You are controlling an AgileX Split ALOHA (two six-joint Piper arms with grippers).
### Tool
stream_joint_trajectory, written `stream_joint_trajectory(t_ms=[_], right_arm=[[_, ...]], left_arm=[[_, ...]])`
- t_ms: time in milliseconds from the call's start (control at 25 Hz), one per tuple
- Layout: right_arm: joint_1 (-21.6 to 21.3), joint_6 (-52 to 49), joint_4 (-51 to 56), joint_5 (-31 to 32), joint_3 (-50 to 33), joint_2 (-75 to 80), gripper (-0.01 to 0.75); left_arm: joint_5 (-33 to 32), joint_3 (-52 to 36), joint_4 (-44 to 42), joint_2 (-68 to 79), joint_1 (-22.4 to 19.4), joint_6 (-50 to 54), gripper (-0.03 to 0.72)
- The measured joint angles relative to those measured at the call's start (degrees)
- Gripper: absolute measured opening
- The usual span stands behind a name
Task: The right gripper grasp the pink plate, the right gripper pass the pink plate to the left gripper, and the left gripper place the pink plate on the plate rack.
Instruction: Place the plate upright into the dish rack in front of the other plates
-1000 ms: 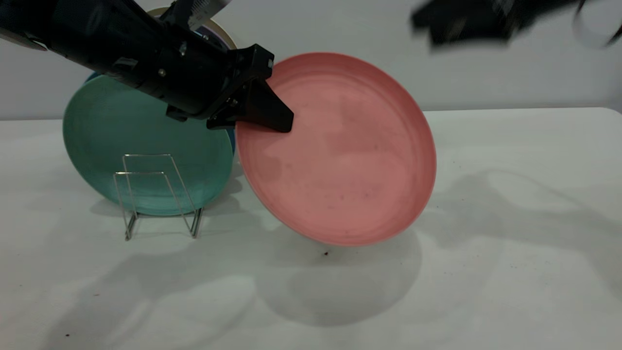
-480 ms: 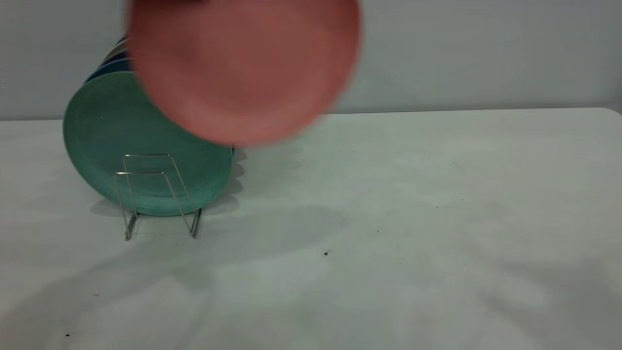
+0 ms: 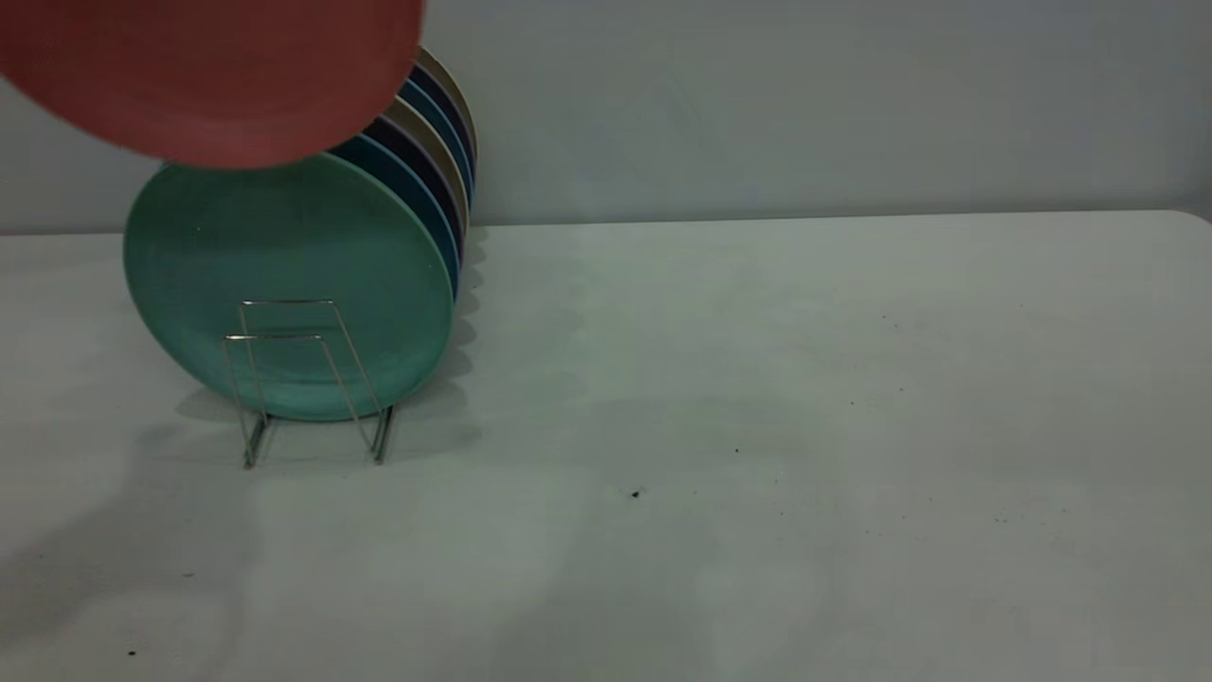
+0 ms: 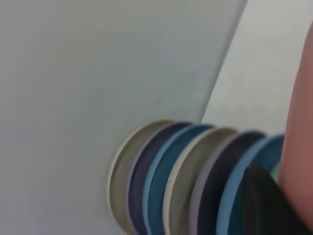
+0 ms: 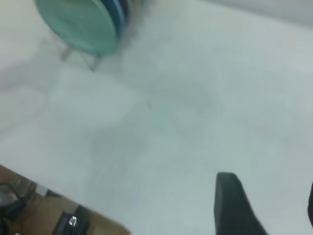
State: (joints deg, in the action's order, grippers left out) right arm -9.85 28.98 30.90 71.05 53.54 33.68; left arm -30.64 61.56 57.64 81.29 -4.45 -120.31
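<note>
The pink plate [image 3: 208,76] hangs high at the exterior view's upper left, above the plates in the rack, partly cut off by the frame. Neither arm shows in that view. In the left wrist view the plate's rim [image 4: 301,142] lies against a black finger [image 4: 266,205] of my left gripper [image 4: 283,181], which is shut on it. The plate rack [image 3: 303,379] stands on the table at left, its front wire loops bare. My right gripper [image 5: 269,183] is open and empty, high above the white table.
A teal plate [image 3: 284,284] stands at the front of the rack, with several blue, dark and beige plates [image 3: 436,133] behind it; their edges show in the left wrist view [image 4: 195,176]. The right wrist view shows the teal plate [image 5: 80,24] far off and the table's edge [image 5: 63,196].
The pink plate has risen and moved left, from beside the rack to above it. The left arm has gone out of the exterior view. The right arm has withdrawn from the top.
</note>
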Motion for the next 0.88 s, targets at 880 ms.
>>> stream_joint_trajectory(t_ms=[880], right_arm=[[0.0, -11.1, -11.8, 0.0, -23.6, -20.2, 0.388]], left_arm=[[-6.7, 8.0, -21.2, 10.6, 0.0, -0.1, 0.1]])
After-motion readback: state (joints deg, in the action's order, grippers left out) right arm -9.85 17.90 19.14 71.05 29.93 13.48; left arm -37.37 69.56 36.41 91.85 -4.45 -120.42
